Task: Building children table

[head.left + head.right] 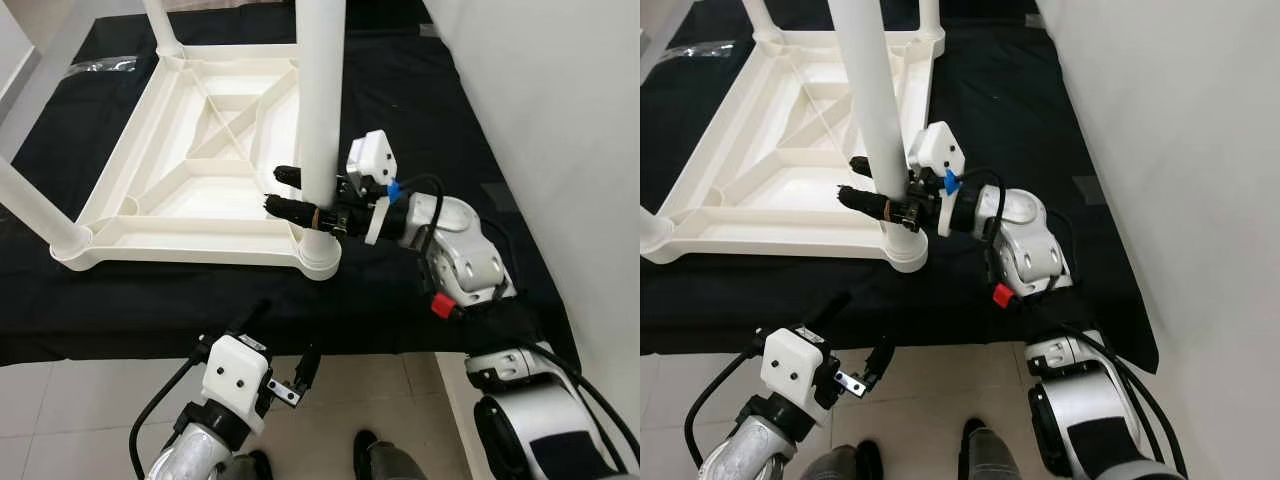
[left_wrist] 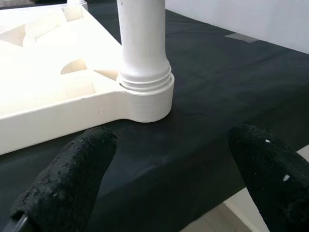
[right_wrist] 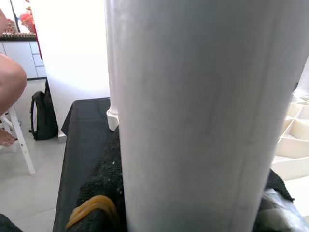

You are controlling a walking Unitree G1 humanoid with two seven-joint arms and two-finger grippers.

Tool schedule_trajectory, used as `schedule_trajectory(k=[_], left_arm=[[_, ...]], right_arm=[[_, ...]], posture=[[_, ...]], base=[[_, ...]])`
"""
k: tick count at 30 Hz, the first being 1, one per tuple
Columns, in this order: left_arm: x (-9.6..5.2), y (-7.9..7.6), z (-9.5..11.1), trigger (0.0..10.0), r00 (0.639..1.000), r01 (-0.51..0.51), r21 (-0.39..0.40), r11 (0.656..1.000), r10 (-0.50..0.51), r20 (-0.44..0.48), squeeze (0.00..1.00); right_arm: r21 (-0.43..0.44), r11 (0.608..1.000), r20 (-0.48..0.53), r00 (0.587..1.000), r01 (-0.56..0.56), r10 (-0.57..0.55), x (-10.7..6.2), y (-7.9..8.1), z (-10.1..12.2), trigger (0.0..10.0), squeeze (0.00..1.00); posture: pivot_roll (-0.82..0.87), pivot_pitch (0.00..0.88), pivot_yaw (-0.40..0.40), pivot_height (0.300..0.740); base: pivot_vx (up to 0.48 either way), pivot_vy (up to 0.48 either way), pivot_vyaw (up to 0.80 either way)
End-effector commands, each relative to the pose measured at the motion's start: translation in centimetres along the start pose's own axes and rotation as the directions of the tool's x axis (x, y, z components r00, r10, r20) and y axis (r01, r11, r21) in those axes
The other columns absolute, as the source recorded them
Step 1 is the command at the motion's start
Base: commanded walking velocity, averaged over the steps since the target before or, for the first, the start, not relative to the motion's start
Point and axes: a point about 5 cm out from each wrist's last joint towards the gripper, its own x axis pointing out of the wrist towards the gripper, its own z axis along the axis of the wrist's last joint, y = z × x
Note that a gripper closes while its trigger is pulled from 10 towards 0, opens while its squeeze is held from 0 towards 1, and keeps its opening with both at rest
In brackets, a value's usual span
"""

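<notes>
**Right gripper clamped on near-corner leg; left gripper open at the cloth edge**

Right gripper (image 1: pixel 290 192): the two black fingers sit on either side of the white table leg (image 1: pixel 322 100), low on the post just above its socket, closed against it. In the right wrist view the leg (image 3: pixel 203 116) stands directly ahead with one black finger pad (image 3: pixel 104 188) pressed to its side.

Left gripper (image 1: pixel 285 360): fingers spread wide, holding nothing, hovering low over the black cloth just inside its near edge. In the left wrist view its fingertips (image 2: pixel 72 179) frame the corner socket (image 2: pixel 145 99), clear of it.

Table top (image 1: pixel 200 160): white plastic, lying upside down with its ribbed underside facing up. The gripped leg stands upright in the near right corner socket. Another leg (image 1: pixel 35 215) sits in the near left corner and a third (image 1: pixel 160 25) in a far corner.

Edges and room: the near right corner sits close to the cloth's front edge. A bare strip of cloth lies between that corner and the wall on the right.

Surface and room: black cloth (image 1: pixel 450 130) spread over pale floor tiles (image 1: pixel 90 410); white wall (image 1: pixel 560 130) to the right. The right wrist view shows a dark backpack (image 3: pixel 43 118) on the floor and a person's knee (image 3: pixel 9 82) beside a white chair leg.
</notes>
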Motion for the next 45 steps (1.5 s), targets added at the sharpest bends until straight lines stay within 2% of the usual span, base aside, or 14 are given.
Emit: schedule_trajectory(k=[1,3,6,8,15,16,18,19,20,28,29,41,42,45], left_arm=[[-0.4,-0.2,-0.1,10.0,1.0,0.002,-0.005,1.0,-0.002,-0.008,0.0],[-0.5,-0.3,0.0,10.0,1.0,-0.002,-0.005,1.0,0.002,-0.009,0.0],[-0.5,-0.2,0.1,10.0,1.0,-0.004,-0.004,1.0,0.004,-0.009,0.0],[-0.5,-0.1,0.2,10.0,1.0,-0.005,-0.004,1.0,0.005,-0.009,0.0],[-0.5,0.0,0.0,10.0,1.0,0.007,-0.009,1.0,-0.007,-0.013,0.0],[-0.5,-0.1,0.0,10.0,1.0,0.011,-0.01,1.0,-0.011,-0.014,0.0],[-0.5,-0.1,0.0,10.0,1.0,0.013,-0.011,1.0,-0.013,-0.014,0.0],[-0.5,-0.1,0.0,10.0,1.0,0.013,-0.011,1.0,-0.013,-0.014,0.0],[-0.4,-0.1,0.0,10.0,1.0,0.01,-0.009,1.0,-0.01,-0.013,0.0],[-0.3,-0.2,0.0,10.0,1.0,-0.001,-0.004,1.0,0.001,-0.01,0.0],[-0.2,-0.2,0.0,10.0,1.0,-0.001,-0.004,1.0,0.0,-0.01,0.0],[-0.1,-0.2,0.0,10.0,1.0,-0.005,-0.001,1.0,0.005,-0.006,0.0],[-0.1,-0.2,0.0,10.0,1.0,-0.004,-0.002,1.0,0.004,-0.007,0.0],[-0.1,-0.2,0.0,10.0,1.0,-0.003,-0.003,1.0,0.003,-0.009,0.0]], right_arm=[[0.015,0.999,-0.077,0.996,0.039,-0.038,0.0,0.9,-1.6,0.0,0.0],[-0.059,0.913,-0.264,0.876,0.403,-0.404,-0.3,2.8,-4.5,0.0,0.0],[-0.055,0.87,-0.356,0.804,0.491,-0.476,-0.7,6.6,-6.1,0.0,0.0],[-0.005,0.904,-0.376,0.837,0.427,-0.397,-0.4,8.9,-6.4,0.0,0.0],[-0.012,0.904,-0.367,0.839,0.428,-0.402,0.1,7.7,-6.0,0.0,0.0],[-0.028,0.899,-0.342,0.841,0.436,-0.419,0.3,6.7,-5.4,9.6,0.0],[-0.022,0.904,-0.302,0.859,0.428,-0.414,0.5,6.0,-4.8,10.0,0.0],[-0.022,0.904,-0.302,0.859,0.428,-0.414,0.5,6.0,-4.8,10.0,0.0],[0.028,0.936,-0.211,0.917,0.351,-0.338,1.1,5.2,-3.7,10.0,1.0],[-0.018,0.999,-0.013,0.999,0.035,-0.035,0.5,2.7,1.0,10.0,1.0],[-0.002,0.999,0.014,0.999,-0.039,0.039,0.2,2.2,1.8,10.0,0.0],[-0.022,0.973,0.042,0.972,-0.228,0.229,-0.5,0.2,3.2,8.7,0.0],[-0.02,0.969,0.053,0.968,-0.246,0.247,-0.6,0.1,3.4,0.0,0.0],[-0.01,0.962,0.066,0.959,-0.274,0.274,-0.9,-0.1,3.5,0.0,0.0]], posture=[[0.03,0.266,-0.024,0.74],[0.04,0.273,-0.037,0.74],[0.03,0.285,-0.029,0.74],[0.02,0.293,-0.011,0.74],[0.02,0.276,-0.011,0.74],[0.02,0.279,-0.011,0.74],[0.02,0.277,-0.009,0.74],[0.02,0.277,-0.009,0.74],[0.02,0.279,-0.011,0.74],[0.04,0.264,-0.016,0.74],[0.04,0.267,-0.017,0.74],[0.04,0.271,-0.019,0.74],[0.05,0.262,-0.019,0.74],[0.05,0.261,-0.013,0.74]], base=[[0.0,0.0,0.0],[0.0,0.0,0.0],[0.0,0.0,0.0],[0.0,0.0,0.0],[0.0,0.0,0.0],[0.0,0.0,0.0],[0.0,0.0,0.0],[0.0,0.0,0.0],[0.0,0.0,0.0],[0.0,0.0,0.0],[0.0,0.0,0.0],[0.0,0.0,0.0],[0.0,0.0,0.0],[0.0,0.0,0.0]])
